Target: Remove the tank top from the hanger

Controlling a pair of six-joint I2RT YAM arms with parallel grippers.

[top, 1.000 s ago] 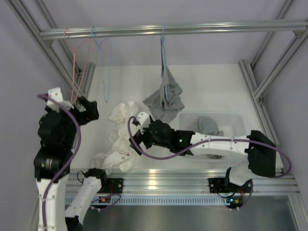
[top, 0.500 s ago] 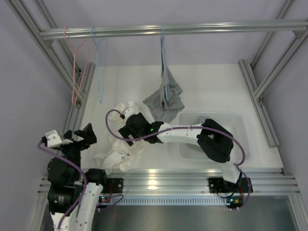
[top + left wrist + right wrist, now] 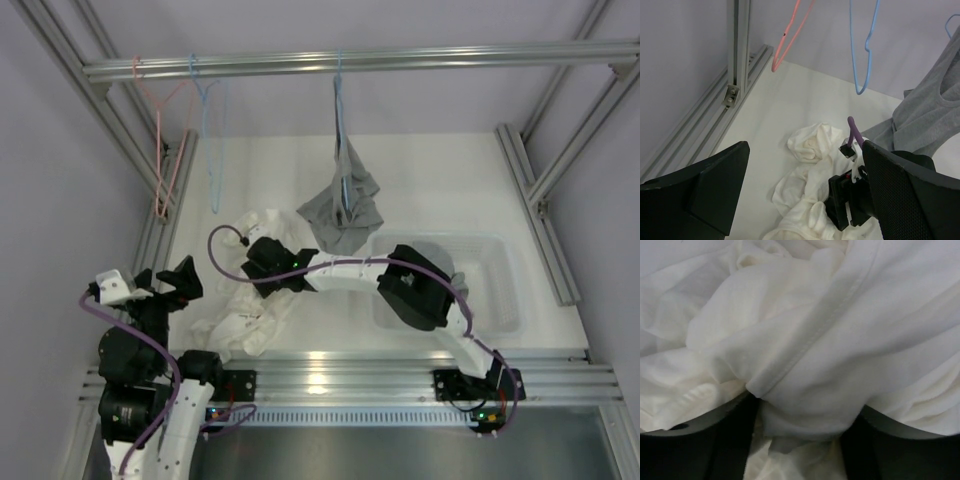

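The grey tank top (image 3: 342, 208) hangs crumpled on a blue hanger (image 3: 338, 100) from the top rail, its hem reaching the table; the left wrist view shows it at far right (image 3: 930, 110). Neither gripper touches it. My right gripper (image 3: 262, 262) is down in a pile of white garments (image 3: 245, 310) left of the tank top. Its jaws stand apart with a fold of white cloth (image 3: 790, 315) bunched between them (image 3: 800, 440). My left gripper (image 3: 165, 283) is high at the near left, open and empty (image 3: 804, 150), facing the white pile (image 3: 810, 145) and the right gripper (image 3: 840, 210).
An empty pink hanger (image 3: 160, 150) and an empty blue hanger (image 3: 210, 130) hang at the rail's (image 3: 450, 55) left end. A clear bin (image 3: 490, 280) at right holds a grey garment (image 3: 435, 258). Aluminium frame posts (image 3: 540, 190) line both sides.
My left arm dropped from beside the pink hanger to the near left. The right gripper slid left into the white pile and its jaws have narrowed around the cloth.
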